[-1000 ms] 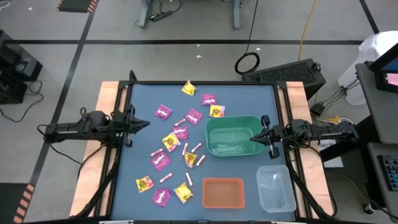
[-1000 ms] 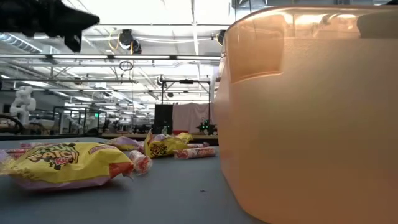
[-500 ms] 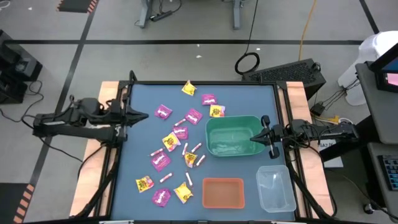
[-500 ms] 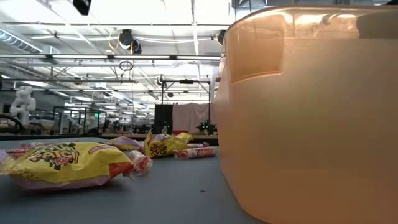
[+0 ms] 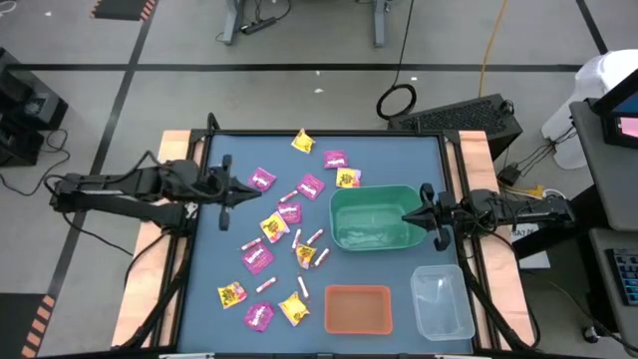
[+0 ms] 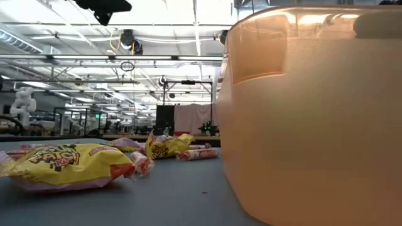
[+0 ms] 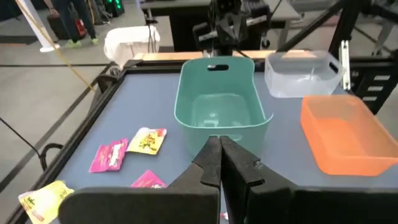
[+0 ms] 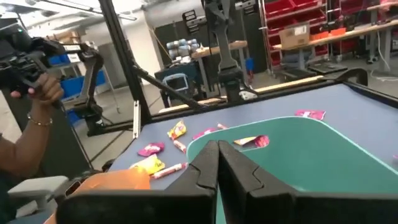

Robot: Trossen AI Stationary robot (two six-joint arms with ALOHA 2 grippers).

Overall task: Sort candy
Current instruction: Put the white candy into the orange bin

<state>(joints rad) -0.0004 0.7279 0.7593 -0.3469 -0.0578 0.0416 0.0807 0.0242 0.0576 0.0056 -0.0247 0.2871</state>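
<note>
Several candies lie scattered on the blue table: magenta packets (image 5: 261, 179), yellow packets (image 5: 273, 227) and thin pink-white sticks (image 5: 315, 236), all flat on the mat. In the low view a yellow packet (image 6: 66, 164) lies close. My left gripper (image 5: 244, 186) is shut and hovers above the table just left of the far magenta packet; its fingers (image 7: 219, 146) point toward the green bin (image 7: 221, 106). My right gripper (image 5: 407, 216) is shut and hangs over the right end of the green bin (image 5: 374, 217); the right wrist view shows its closed fingers (image 8: 217, 152).
The orange bin (image 5: 357, 308) stands at the near edge and the clear bin (image 5: 442, 301) at the near right corner. The orange bin (image 6: 308, 113) fills the right of the low view. A person's hand (image 8: 37, 93) holding a device shows beyond the table.
My left arm has risen and reached toward the table's right, bringing its shut gripper closer to the candy pile. The candies and bins lie as before.
</note>
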